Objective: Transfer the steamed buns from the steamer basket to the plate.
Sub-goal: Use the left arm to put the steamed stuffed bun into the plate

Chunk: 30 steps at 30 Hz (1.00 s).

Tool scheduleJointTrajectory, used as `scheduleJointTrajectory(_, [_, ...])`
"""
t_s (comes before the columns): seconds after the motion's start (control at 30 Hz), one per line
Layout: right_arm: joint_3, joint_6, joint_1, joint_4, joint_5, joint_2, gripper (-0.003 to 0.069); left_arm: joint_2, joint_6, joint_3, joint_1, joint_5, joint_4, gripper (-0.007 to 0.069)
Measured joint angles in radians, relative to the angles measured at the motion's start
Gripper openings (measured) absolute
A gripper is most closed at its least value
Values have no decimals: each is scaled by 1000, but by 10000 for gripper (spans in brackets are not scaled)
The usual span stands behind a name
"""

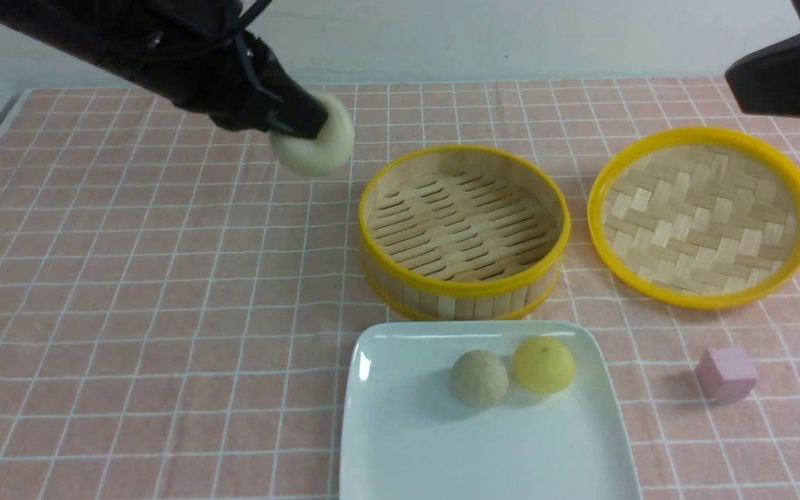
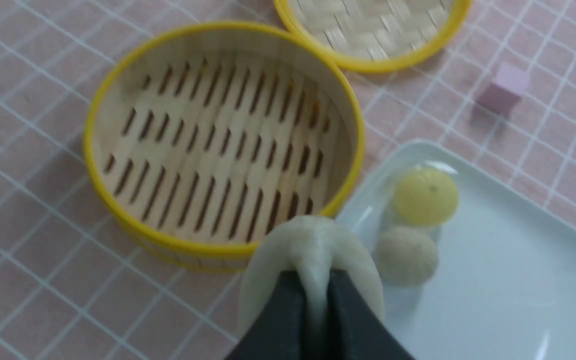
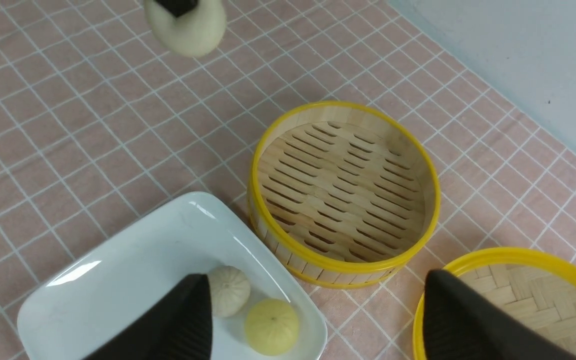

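My left gripper is shut on a pale steamed bun, held in the air to the left of the steamer basket. In the left wrist view the two dark fingers pinch the bun at its pleated top. The basket's slatted floor is bare. A beige-grey bun and a yellow bun sit side by side on the white square plate, which lies in front of the basket. My right gripper hangs open and holds nothing, high up on the right.
The shallow woven lid lies upturned to the right of the basket. A small pink cube rests on the checked pink cloth, right of the plate. The right arm shows at the top right corner.
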Motion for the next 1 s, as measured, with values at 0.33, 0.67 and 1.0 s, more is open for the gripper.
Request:
scheduleJointTrajectory(0.33, [0, 0, 0, 4, -4, 0, 549, 105, -93, 64, -190, 82, 139, 34])
scheduleJointTrajectory(0.67, [1, 0, 0, 6, -3, 0, 549, 295, -116, 97, -269, -4, 184, 34])
scheduleJointTrajectory(1.0, [1, 0, 0, 5, 2, 0, 549, 415, -117, 97, -269, -63, 171, 36])
